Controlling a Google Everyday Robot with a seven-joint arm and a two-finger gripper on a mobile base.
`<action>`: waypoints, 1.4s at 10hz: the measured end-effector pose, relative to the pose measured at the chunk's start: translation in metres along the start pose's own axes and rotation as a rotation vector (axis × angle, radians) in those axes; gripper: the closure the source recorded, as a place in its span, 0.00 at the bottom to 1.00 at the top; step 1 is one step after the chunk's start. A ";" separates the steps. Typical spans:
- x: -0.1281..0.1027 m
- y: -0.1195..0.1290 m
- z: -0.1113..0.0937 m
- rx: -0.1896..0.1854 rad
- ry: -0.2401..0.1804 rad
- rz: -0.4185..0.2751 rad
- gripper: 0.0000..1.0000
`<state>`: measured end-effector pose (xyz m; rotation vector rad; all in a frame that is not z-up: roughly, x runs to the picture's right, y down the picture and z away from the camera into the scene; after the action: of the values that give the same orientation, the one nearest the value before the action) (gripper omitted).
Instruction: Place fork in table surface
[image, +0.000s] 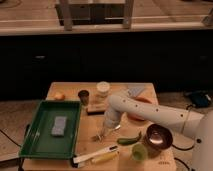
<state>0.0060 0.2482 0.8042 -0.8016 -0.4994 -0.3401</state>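
Note:
The fork (106, 133) is a short pale utensil with a darker pronged end, seen slantwise against the table surface (85, 145) just right of the green tray. My gripper (106, 128) points down from the white arm directly over the fork's middle. I cannot tell whether the fork is held or resting on the wood.
A green tray (35, 142) with a grey block (59, 125) stands at the left. A green pepper (129, 139), a green cup (139, 151) and a dark bowl (158, 137) lie to the right. A white-and-black utensil (95, 154) and a yellow oblong item (106, 159) lie in front. A white jar (102, 89), a dark cup (83, 95) and a brown block (95, 107) stand behind.

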 end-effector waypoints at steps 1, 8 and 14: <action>0.000 0.000 0.000 0.000 0.000 0.000 0.20; -0.004 0.005 -0.003 0.016 -0.007 -0.006 0.20; -0.004 0.006 -0.006 0.038 -0.024 -0.012 0.20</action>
<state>0.0071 0.2479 0.7953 -0.7668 -0.5320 -0.3316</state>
